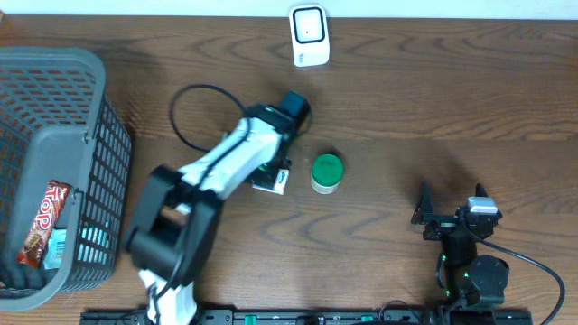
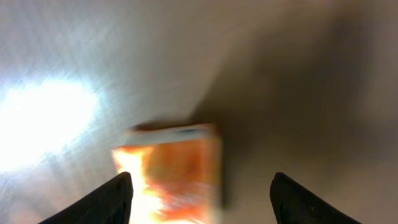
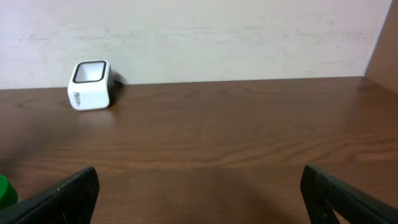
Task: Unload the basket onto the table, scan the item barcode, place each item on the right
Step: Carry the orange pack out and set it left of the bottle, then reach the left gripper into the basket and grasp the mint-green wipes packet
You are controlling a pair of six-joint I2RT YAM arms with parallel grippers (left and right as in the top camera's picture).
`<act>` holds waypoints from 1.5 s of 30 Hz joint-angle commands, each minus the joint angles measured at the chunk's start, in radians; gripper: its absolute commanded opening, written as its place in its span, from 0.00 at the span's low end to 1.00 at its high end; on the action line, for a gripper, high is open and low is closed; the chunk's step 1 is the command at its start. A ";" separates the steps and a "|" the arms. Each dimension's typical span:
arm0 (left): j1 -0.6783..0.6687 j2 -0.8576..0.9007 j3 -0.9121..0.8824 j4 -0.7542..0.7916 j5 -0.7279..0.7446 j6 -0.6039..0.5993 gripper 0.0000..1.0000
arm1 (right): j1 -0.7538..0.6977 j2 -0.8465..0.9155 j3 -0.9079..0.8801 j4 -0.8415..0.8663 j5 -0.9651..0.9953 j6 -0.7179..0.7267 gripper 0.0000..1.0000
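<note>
The little orange box (image 2: pixel 174 168) lies on the bench (image 1: pixel 433 99), right under the left jaws (image 2: pixel 202 182) and just beside a green pot (image 1: pixel 327 171). From the left wrist view, the box sits in the gap between the two fingers (image 2: pixel 118 199). It is close to one finger, and the other finger is well away from it. So the left jaws are open wide and do not squeeze the box. The picture is too blurry to tell which way the long side of the box runs. The left arm is much nearer to the box than the right arm. The right jaws (image 3: pixel 199 186) are open as wide as they go and hold nothing. They are far off over the right part of the bench. The white scanner (image 1: pixel 309 34) stands at the far edge, well apart from the box. I think the box must be picked up and carried there.
</note>
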 commanded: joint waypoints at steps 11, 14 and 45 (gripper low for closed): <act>0.260 -0.659 0.222 -0.027 -0.030 1.131 0.98 | -0.006 -0.005 -0.001 -0.005 -0.008 0.013 0.99; 0.418 -0.774 0.264 -0.057 -0.240 1.185 0.98 | -0.006 -0.005 -0.001 -0.005 -0.008 0.014 0.99; 1.184 -0.160 0.159 -0.528 -0.163 0.615 0.99 | -0.006 -0.005 -0.001 -0.005 -0.008 0.014 0.99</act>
